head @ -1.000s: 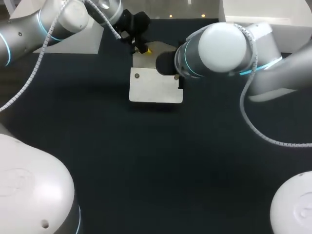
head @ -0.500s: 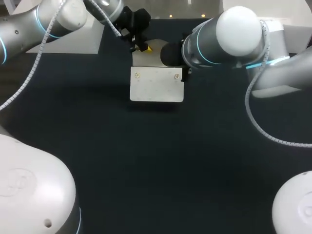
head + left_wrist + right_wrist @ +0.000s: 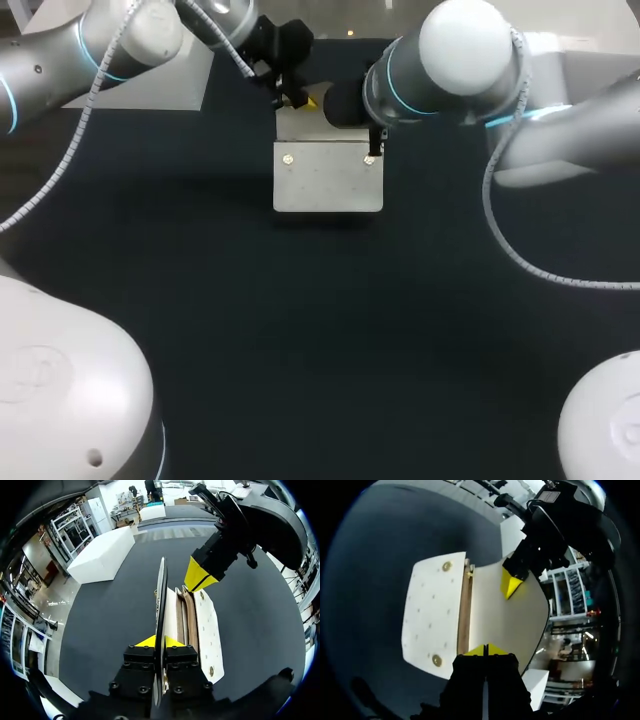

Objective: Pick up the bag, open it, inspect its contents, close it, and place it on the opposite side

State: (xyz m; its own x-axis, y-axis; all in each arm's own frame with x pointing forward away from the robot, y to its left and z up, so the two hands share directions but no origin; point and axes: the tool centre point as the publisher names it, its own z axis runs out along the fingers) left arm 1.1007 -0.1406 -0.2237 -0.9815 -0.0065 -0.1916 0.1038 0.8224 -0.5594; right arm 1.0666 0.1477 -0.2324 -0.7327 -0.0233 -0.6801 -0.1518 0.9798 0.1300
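Note:
A white bag [image 3: 328, 180] with two metal studs lies at the back middle of the dark table. Its flap is raised behind it. My left gripper [image 3: 293, 98] is at the bag's back left corner, and in the left wrist view my left gripper [image 3: 160, 641] is shut on the flap's thin edge, seen edge-on. My right gripper [image 3: 486, 649] is shut on the bag's [image 3: 427, 620] opposite edge, near the brown inner layers. Its yellow tips [image 3: 199, 577] touch the bag [image 3: 207, 625] ahead of my left fingers. In the head view my right arm hides most of that gripper.
A white block [image 3: 150, 85] stands at the back left of the table, close behind my left arm. Dark tabletop [image 3: 320, 330] stretches in front of the bag. My arms' white bases fill both near corners.
My right arm has drawn back toward the table's far side. Its gripper has closed. The bag has shifted slightly right.

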